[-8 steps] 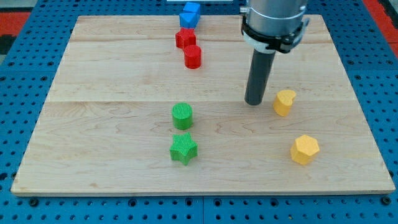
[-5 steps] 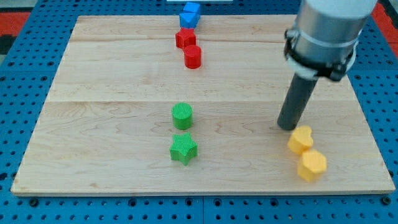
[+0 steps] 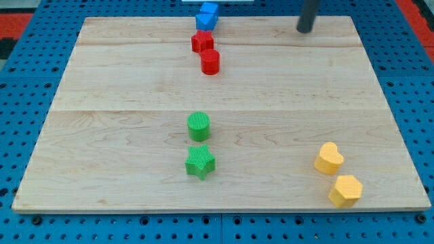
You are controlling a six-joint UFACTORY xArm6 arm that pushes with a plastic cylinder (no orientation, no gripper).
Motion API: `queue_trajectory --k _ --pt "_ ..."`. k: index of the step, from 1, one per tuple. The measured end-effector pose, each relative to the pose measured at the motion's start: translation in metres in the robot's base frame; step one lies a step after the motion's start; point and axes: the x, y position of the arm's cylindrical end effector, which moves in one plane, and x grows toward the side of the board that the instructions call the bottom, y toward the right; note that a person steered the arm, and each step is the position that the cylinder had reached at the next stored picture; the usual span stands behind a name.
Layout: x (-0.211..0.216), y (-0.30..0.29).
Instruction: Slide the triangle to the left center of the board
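Blue block (image 3: 207,15), shape unclear, sits at the board's (image 3: 122,88) top edge, my tip (image 3: 304,30) rightward; claw unseen.

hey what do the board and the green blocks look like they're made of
Board: pale wood, matte, with visible grain and plank seams. Green cylinder and green star: probably plastic, possibly 3D-printed, given fine ridged lines on their tops. My tip sits at the view's top right, far from both.
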Motion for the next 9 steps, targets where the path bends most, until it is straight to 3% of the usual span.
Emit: queue_trajectory --k 3,5,6,9 --pt "-0.012 -0.063" --pt "-0.01 -0.222" --pt "0.009 -0.255" --pt "0.027 -0.238"
